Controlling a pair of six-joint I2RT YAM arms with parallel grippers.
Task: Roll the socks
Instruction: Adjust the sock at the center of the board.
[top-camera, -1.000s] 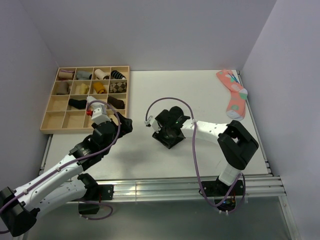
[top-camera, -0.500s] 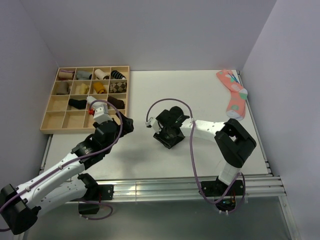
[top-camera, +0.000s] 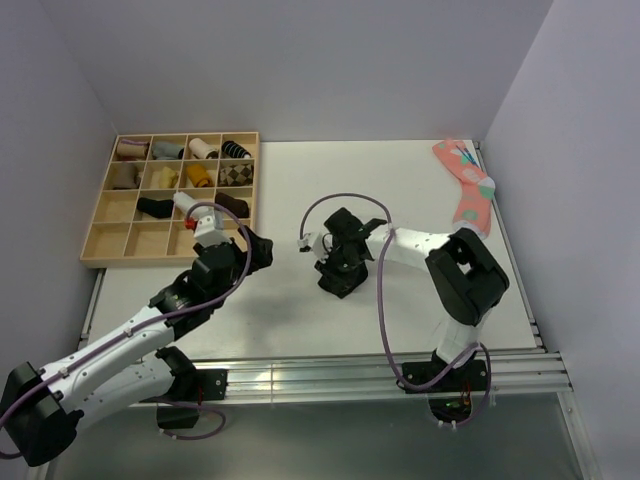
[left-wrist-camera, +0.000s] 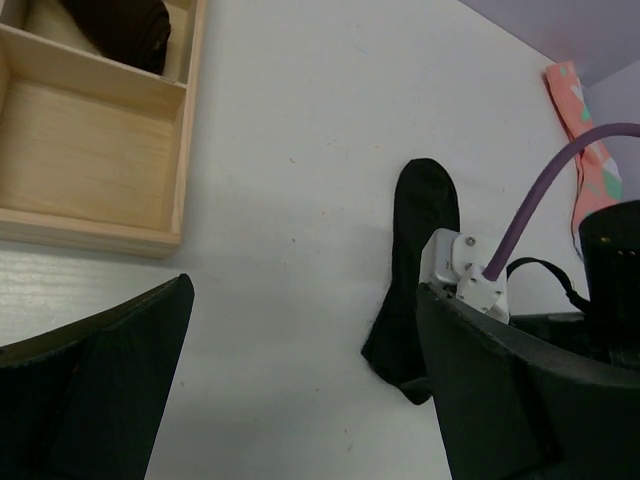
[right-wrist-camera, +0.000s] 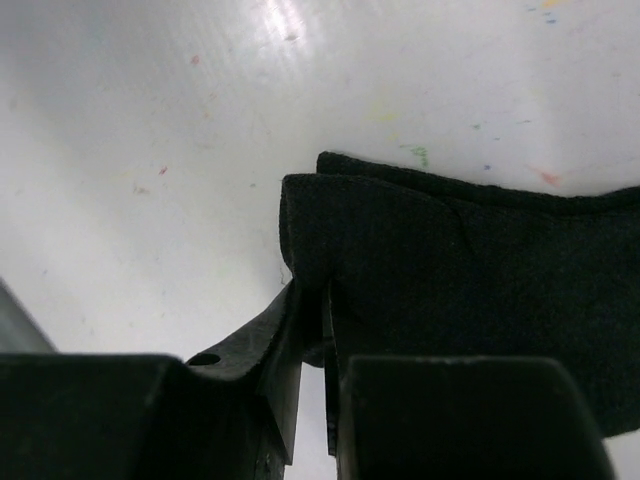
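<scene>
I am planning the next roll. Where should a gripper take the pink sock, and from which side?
Probably the near end of the pink sock, from above and from the left: it lies flat beside the right wall, with that end nearest the robot.

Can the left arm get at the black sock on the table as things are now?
Probably yes: only bare table lies between the open left claw and the black sock. The right claw grips one end; the other end lies free.
</scene>
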